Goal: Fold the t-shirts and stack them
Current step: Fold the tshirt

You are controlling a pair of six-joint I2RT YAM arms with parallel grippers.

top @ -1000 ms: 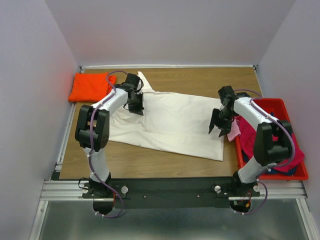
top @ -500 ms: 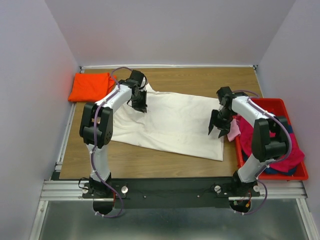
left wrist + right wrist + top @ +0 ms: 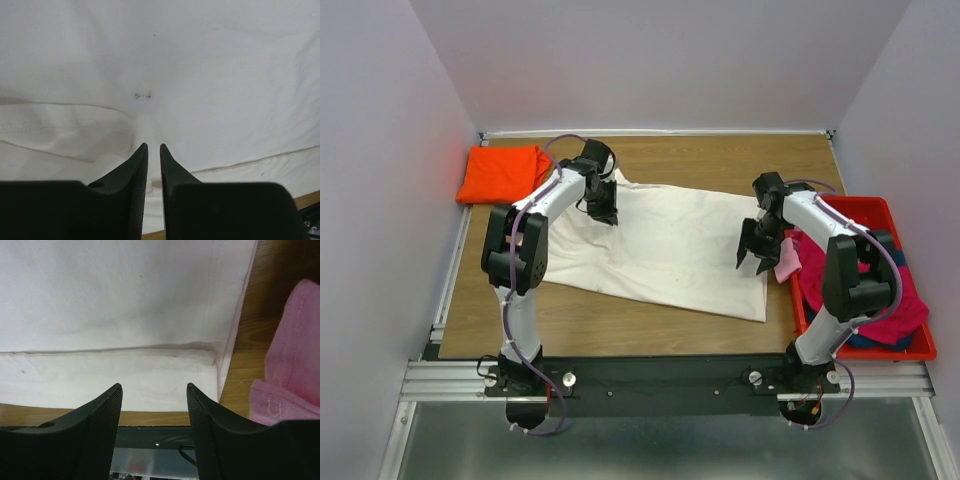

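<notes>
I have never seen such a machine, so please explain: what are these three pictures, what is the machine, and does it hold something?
Two robot arms are fixed at a wooden table's near edge. The wide picture is taken from above and behind them. The two close pictures come from a camera on each wrist, looking past its own black claw. A cream-white t-shirt lies spread on the table, and an orange t-shirt lies in the far left corner. A red bin on the right holds more shirts, a pale pink one hanging out. The left claw is over the white shirt, nearly closed; whether it pinches cloth I cannot tell. The right claw is open above the shirt's edge and holds nothing.
</notes>
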